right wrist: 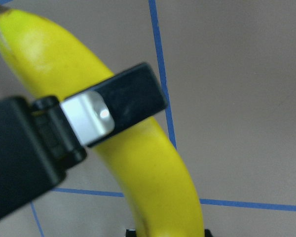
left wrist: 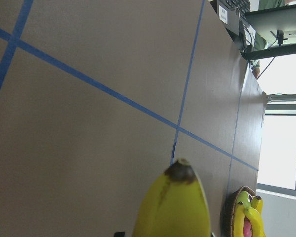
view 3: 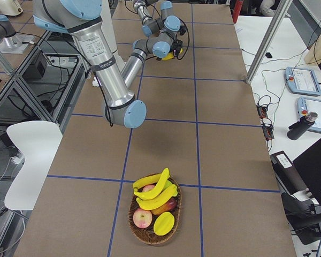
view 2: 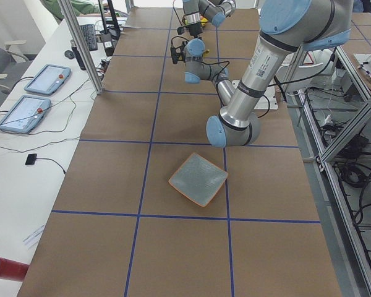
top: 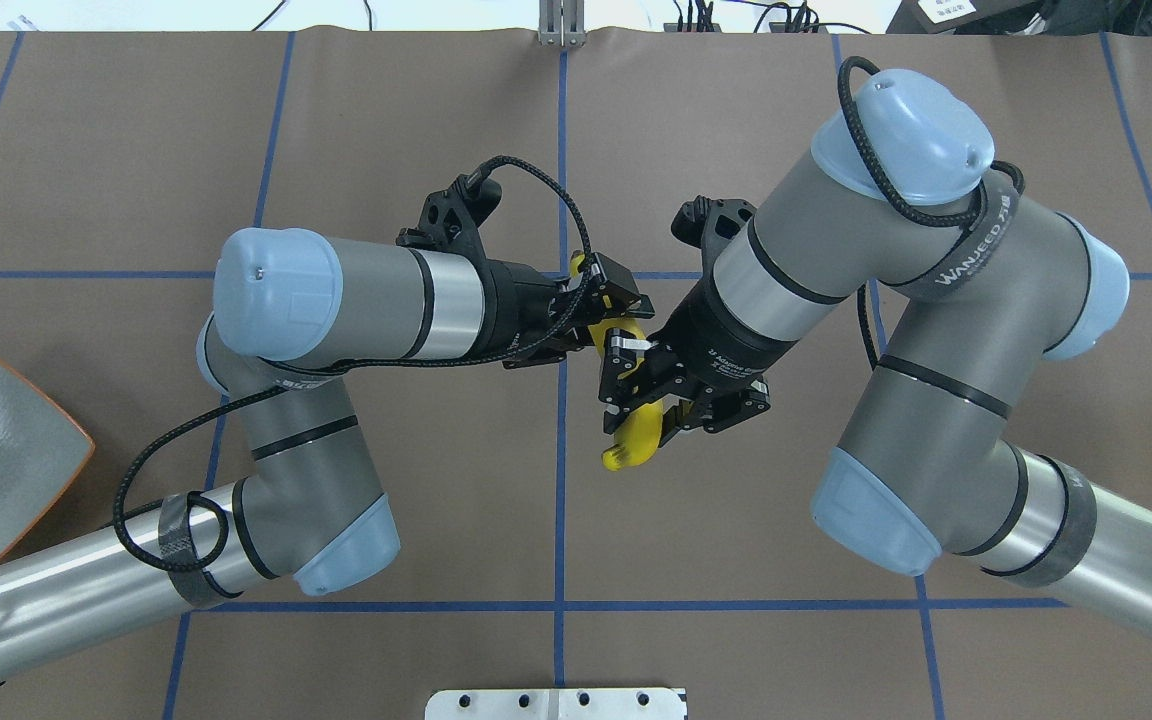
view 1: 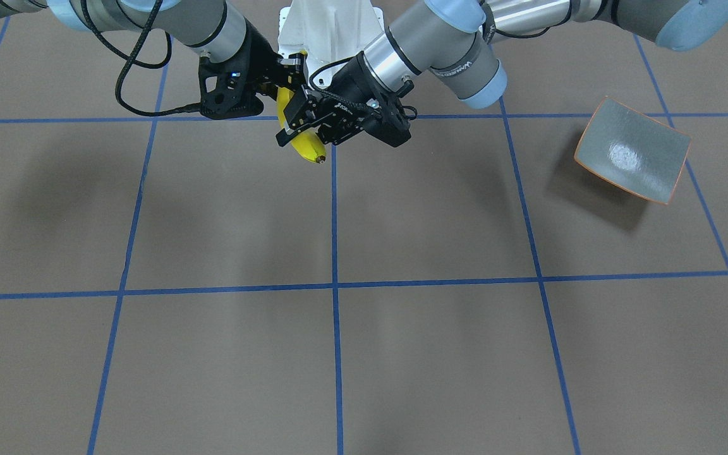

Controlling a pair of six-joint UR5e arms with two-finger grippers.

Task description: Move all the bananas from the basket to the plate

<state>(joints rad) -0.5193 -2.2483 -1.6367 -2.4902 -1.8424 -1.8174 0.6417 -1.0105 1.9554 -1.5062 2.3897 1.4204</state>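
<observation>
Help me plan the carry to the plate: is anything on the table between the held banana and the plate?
Nothing visible does. The banana is held off the table by both the left gripper and the right gripper. Only bare brown mat lies between it and the empty plate on the robot's left side.

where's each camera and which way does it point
Overhead exterior: behind the robot, looking forward-down; both arms, left gripper and right gripper on a banana.
Front-facing: across the table, facing the robot; arms mirrored, plate on view's right.
Exterior left: table's left end, looking along; left arm nearest.
Exterior right: opposite end; right arm nearest, basket close.
Left wrist: past the banana's tip toward the basket; no arm.
Right wrist: close on banana, gripper finger across it.
Shared: overhead and front-facing show the plate.
</observation>
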